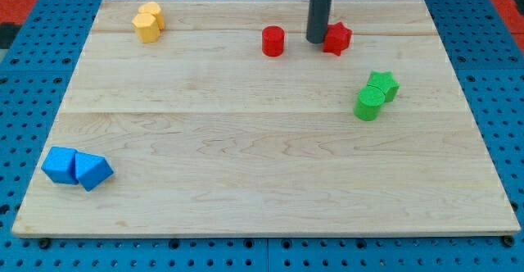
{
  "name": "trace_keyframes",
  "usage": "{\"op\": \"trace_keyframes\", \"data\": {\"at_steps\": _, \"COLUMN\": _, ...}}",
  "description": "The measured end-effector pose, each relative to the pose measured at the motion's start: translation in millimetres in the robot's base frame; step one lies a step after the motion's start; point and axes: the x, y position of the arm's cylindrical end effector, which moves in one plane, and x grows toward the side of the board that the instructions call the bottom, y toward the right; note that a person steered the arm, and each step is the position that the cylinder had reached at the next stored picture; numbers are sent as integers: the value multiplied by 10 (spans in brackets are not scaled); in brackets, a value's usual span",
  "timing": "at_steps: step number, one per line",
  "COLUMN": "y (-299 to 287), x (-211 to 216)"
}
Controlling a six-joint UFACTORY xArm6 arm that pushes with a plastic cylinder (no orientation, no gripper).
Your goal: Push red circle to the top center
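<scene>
The red circle (273,41) is a short red cylinder near the view's top, just left of centre on the wooden board (246,141). My tip (317,40) is the lower end of a dark rod that comes down from the view's top. It stands to the right of the red circle with a gap between them. It is right beside the left side of a red star (336,38), touching or nearly so.
Two yellow blocks (148,22) sit together at the view's top left. A green star (383,84) and a green cylinder (369,105) sit touching at the right. A blue cube (60,165) and a blue triangle (92,171) sit at the bottom left.
</scene>
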Motion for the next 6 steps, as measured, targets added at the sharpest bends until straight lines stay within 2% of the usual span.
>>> {"op": "trace_keyframes", "data": {"at_steps": 1, "y": 203, "x": 45}}
{"op": "trace_keyframes", "data": {"at_steps": 2, "y": 131, "x": 58}}
{"op": "trace_keyframes", "data": {"at_steps": 3, "y": -384, "x": 214}}
{"op": "trace_keyframes", "data": {"at_steps": 4, "y": -910, "x": 568}}
{"op": "trace_keyframes", "data": {"at_steps": 5, "y": -1360, "x": 515}}
{"op": "trace_keyframes", "data": {"at_steps": 6, "y": -1202, "x": 172}}
